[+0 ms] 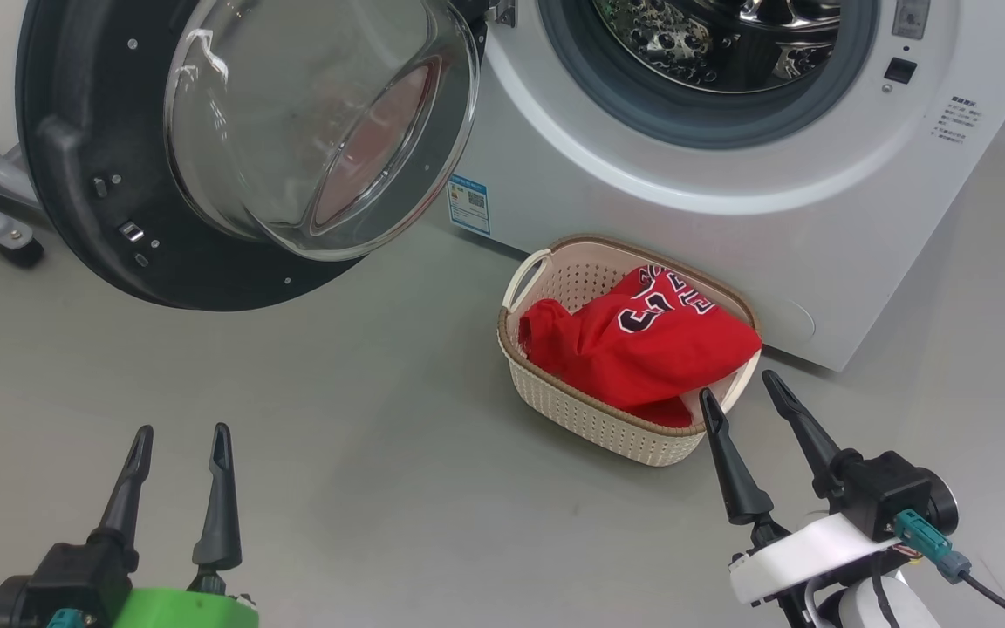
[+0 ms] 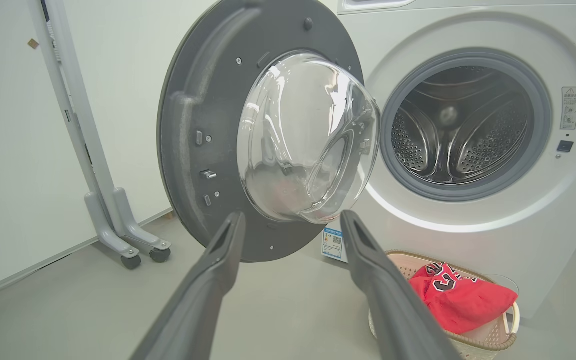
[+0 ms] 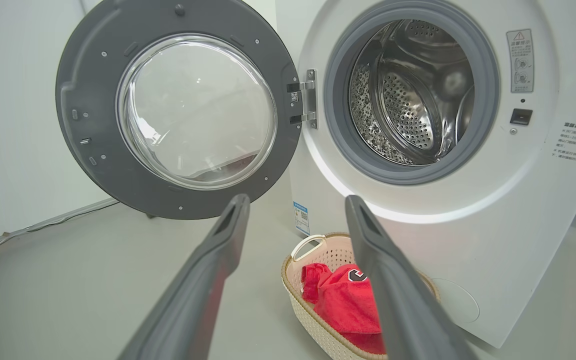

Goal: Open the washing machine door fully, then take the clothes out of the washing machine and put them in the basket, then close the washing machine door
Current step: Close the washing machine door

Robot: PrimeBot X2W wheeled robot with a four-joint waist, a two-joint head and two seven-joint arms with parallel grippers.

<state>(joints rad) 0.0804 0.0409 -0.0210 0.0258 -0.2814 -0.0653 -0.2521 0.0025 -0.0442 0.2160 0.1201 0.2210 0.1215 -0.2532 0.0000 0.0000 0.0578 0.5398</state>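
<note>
The big white front-loading washing machine shows a bare steel drum, judged emptied. Its round black-rimmed, glass-bowled door hangs swung wide, clear of the mouth, and is not yet closed. The small cream perforated basket sits on the grey floor at the machine's foot, placed for short transfers, and holds the red jersey clothes. The left gripper and right gripper hover with fingers apart, empty.

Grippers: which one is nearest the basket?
The right gripper: its tips are just beside the basket, while the left gripper is far off to the side.
</note>
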